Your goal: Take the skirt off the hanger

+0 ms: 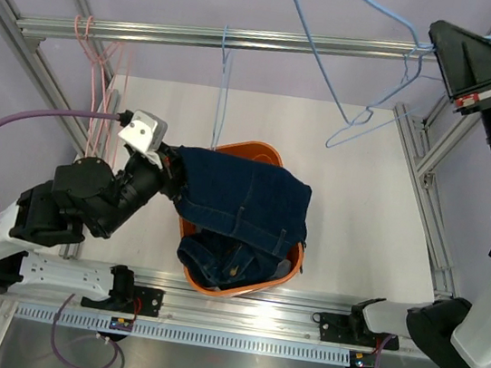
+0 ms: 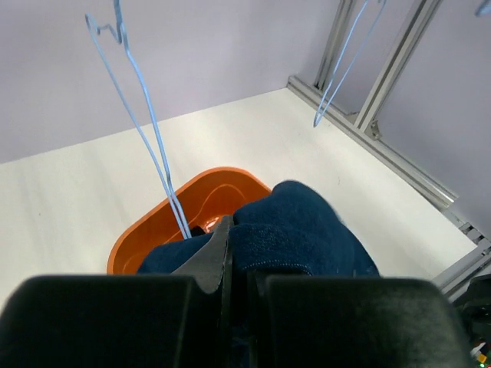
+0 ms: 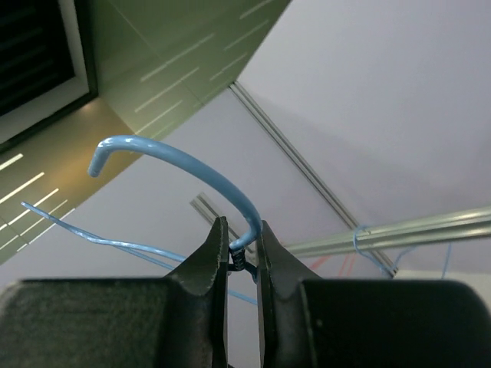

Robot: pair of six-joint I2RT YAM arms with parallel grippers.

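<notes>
Now L hand [image 2: 229, 238] clamps dark denim [image 1: 243, 202]; pink hangers [image 1: 94, 57] well apart.

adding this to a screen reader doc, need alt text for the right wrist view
The right end effector is shut on the twisted neck of a light-blue wire hanger, its hook arching up and to the left. Behind it run pale walls and an aluminium rail.

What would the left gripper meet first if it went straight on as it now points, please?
The dark denim garment that the left gripper clamps in its shut jaws lies straight ahead; past it, probably a pale wall, though depth is unclear.
</notes>
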